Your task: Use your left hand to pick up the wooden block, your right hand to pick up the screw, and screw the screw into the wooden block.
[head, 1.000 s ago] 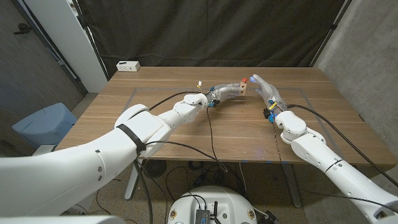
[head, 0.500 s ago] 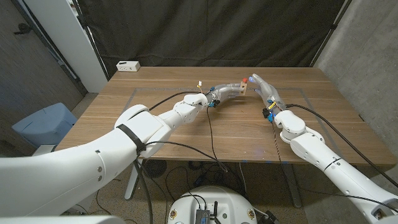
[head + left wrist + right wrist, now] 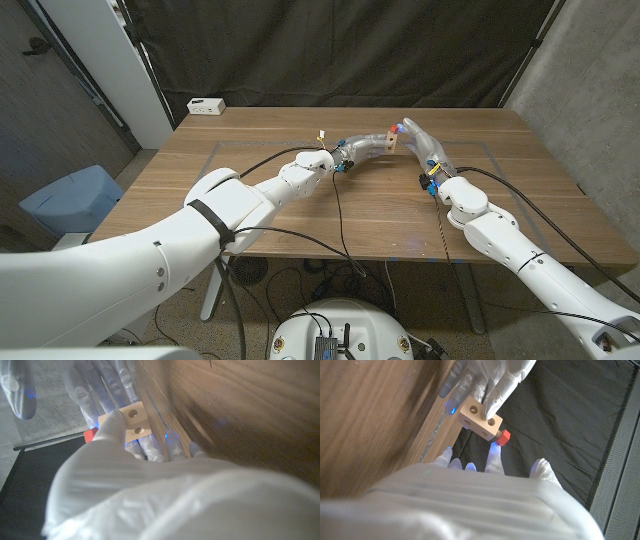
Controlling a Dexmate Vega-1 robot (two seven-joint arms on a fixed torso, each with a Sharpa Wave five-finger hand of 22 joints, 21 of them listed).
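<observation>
Two holes show on wooden block [image 3: 479,416]; screw [image 3: 503,437] seemingly protrudes endwise.

Pale wooden block [image 3: 479,418], red screw [image 3: 503,437], brown table [image 3: 300,205].

L hand [image 3: 366,147] fingers clamped on load; R hand [image 3: 421,142] fingers extended, tips almost meeting L.

The right robot hand [image 3: 418,140] has edged slightly toward the wooden block [image 3: 388,140], its wrist drawn a little inward over the counter [image 3: 250,215]; the red-headed screw [image 3: 397,128] sits closer against the block.
</observation>
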